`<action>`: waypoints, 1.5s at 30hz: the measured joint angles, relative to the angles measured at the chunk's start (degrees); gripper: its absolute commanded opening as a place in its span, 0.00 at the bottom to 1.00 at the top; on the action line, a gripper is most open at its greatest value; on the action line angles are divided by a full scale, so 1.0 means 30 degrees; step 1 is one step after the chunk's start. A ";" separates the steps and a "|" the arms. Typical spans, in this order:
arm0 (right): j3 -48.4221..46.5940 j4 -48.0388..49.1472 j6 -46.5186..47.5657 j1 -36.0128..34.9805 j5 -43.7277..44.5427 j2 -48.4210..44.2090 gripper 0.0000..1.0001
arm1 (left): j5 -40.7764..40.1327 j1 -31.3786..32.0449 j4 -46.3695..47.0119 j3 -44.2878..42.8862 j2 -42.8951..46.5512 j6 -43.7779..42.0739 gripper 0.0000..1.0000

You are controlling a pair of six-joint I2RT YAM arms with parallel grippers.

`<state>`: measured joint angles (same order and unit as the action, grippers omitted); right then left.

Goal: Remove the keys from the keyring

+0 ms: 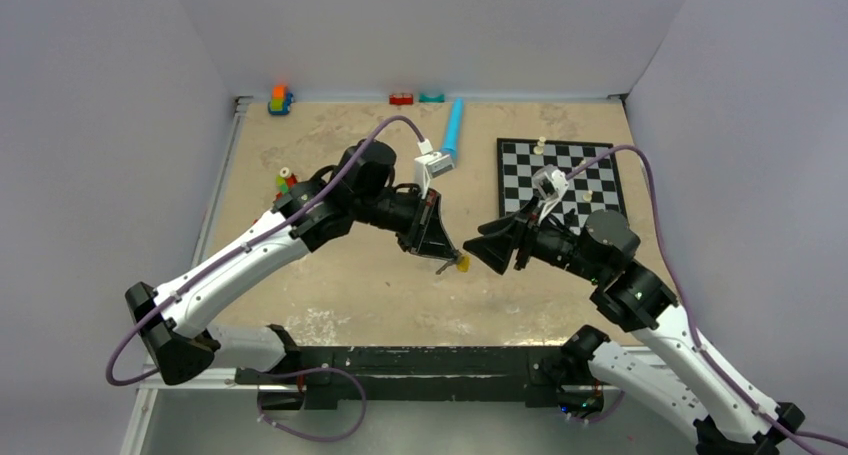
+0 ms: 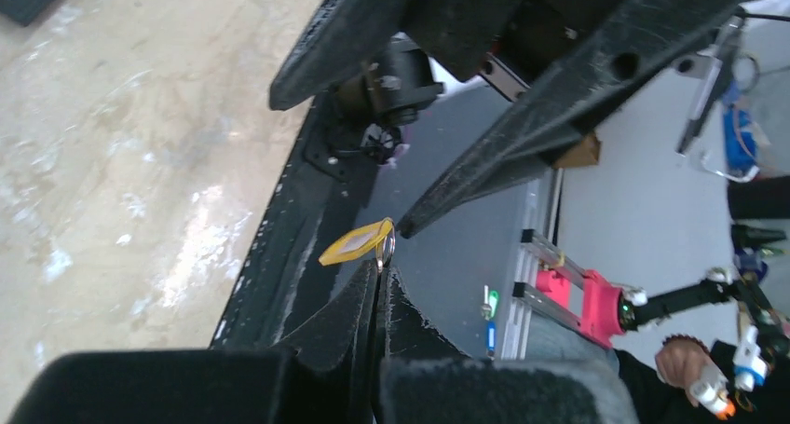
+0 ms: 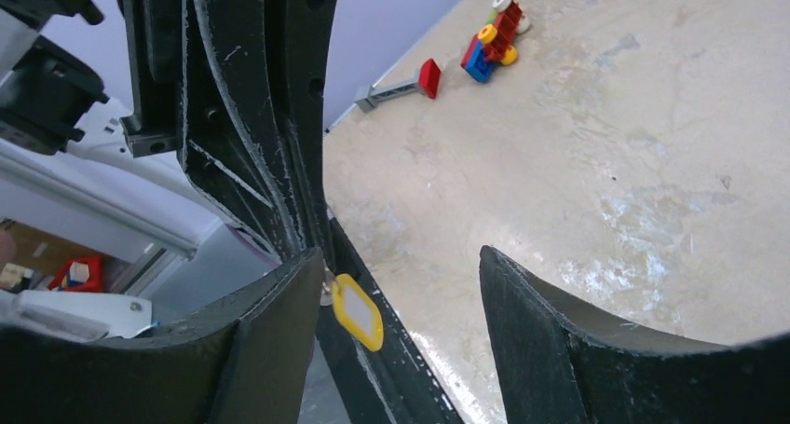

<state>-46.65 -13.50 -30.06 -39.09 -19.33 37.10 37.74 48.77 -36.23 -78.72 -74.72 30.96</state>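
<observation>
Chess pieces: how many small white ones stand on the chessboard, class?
2. One small white chess piece stands at the far edge of the black-and-white chessboard, the other toward its right side. The right arm hides part, so more may exist.

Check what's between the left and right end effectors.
The yellow tag on the keyring pinched by the left end effector; top view shows it before the open right end effector.

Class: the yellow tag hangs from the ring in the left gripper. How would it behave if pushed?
The yellow tag looks thin and flat, so it is probably light and fairly stiff. It joins the ring at one end only, so a push would likely swing it, not bend it. Its smooth face may slip when the right gripper pinches it.
</observation>
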 measured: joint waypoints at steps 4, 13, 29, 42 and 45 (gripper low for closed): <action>-0.0546 -0.0444 0.0379 0.0000 -0.0678 -0.0153 0.60 | 0.1603 0.0000 0.1064 0.0372 0.0605 0.0481 0.00; -0.0809 -0.0503 0.0532 0.0000 -0.2127 -0.0109 0.50 | 0.3118 0.0000 0.2324 0.0903 0.0699 0.1676 0.00; -0.1399 -0.1144 0.0568 0.0007 -0.2878 -0.0160 0.52 | 0.3628 0.0007 0.3140 0.0903 0.0685 0.2528 0.00; -0.3220 -0.0801 0.0444 0.0000 -0.4626 -0.0051 0.51 | 0.3716 0.0000 0.2477 0.0882 0.0699 0.2863 0.00; -0.3220 -0.0845 0.0452 0.0000 -0.5122 0.0277 0.49 | 0.3818 0.0000 0.2470 0.0801 0.0699 0.3024 0.00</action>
<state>-56.31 -16.03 -28.71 -39.09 -34.70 37.93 49.19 48.77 -28.82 -76.31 -72.62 40.03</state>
